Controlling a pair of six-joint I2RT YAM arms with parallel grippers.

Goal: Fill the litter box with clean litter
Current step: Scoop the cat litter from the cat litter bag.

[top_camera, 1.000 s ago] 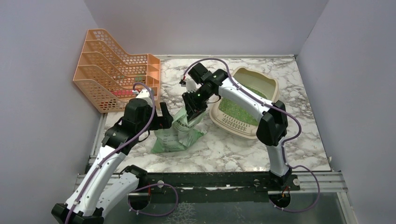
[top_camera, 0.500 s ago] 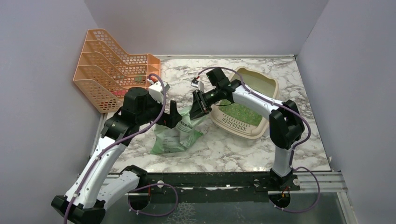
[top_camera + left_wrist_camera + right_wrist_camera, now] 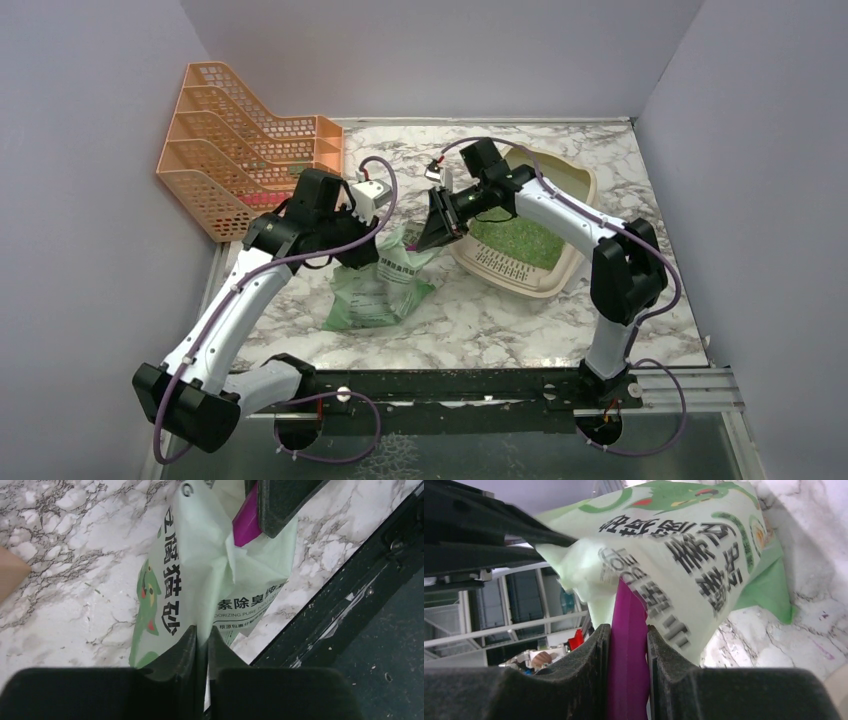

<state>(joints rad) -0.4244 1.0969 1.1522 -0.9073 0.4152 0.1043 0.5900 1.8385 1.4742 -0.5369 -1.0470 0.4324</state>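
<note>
Left wrist view: left gripper clenched on a fold of the soft translucent green bag of clean litter, on the marble table left of the beige plastic litter box; right gripper clamps the magenta plastic cutter.

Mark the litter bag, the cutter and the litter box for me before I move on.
litter bag [image 3: 365, 300]: top view, on its green lower body lying on the table.
cutter [image 3: 626, 645]: right wrist view, on its magenta length just short of the bag.
litter box [image 3: 505, 265]: top view, on its slotted near lip.
</note>
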